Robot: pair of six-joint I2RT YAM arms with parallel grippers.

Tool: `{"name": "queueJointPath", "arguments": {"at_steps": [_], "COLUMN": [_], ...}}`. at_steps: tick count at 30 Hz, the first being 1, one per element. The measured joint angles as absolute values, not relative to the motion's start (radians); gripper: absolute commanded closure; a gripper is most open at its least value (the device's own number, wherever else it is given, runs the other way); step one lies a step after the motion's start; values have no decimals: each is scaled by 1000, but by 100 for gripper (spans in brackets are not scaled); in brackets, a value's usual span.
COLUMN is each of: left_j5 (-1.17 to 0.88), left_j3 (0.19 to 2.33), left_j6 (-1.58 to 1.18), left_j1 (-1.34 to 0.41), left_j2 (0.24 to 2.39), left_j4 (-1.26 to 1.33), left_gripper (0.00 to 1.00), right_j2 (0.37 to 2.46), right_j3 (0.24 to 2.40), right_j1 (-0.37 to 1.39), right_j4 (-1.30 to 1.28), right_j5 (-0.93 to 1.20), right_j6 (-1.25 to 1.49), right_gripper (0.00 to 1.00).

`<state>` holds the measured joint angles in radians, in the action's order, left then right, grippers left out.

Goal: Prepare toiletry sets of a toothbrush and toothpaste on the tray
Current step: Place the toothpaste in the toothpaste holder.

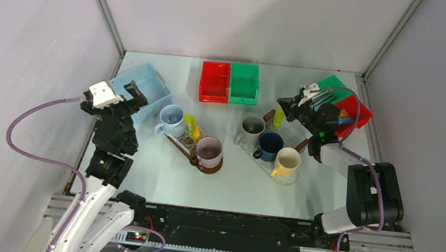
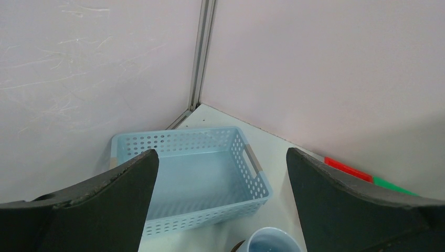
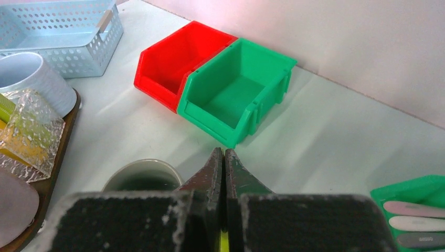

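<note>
Carrying step: my right claw (image 3: 224, 163) pinches lime tube (image 1: 279, 115) beside grey mug (image 1: 252, 126); left claw (image 2: 220, 157) spread. Next, probably: lower tube onto tray.

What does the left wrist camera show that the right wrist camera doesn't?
Only left wrist: the wall corner and the open left gripper. Only right wrist: toothbrushes, a grey mug, and the right gripper shut on a lime tube. Both: the basket, the blue mug, the red bin and green bin.
</note>
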<state>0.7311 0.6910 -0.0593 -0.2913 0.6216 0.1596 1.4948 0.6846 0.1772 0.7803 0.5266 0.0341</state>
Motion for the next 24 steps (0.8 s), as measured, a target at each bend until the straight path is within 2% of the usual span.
{"name": "queueJointPath", "arguments": {"at_steps": [11,16,21,24], "left_j5": [732,733,733,734], "left_j3": [669,669,669,669], "left_j6": [-51,-48,-44,-43], "left_j1": [-291,-291,-290,-290], "left_j2": [628,628,628,628], "left_j4": [173,179,180,184], "left_gripper": [2,2,2,2], "right_j2": [1620,1657,1679,1683], "right_j3": [625,601,590,580], "right_j1": [176,176,176,176], "right_j4": [1015,1103,1161,1176], "right_j5": [524,519,519,519], "right_j6": [64,68,68,70], "right_gripper": [100,95,81,68]}}
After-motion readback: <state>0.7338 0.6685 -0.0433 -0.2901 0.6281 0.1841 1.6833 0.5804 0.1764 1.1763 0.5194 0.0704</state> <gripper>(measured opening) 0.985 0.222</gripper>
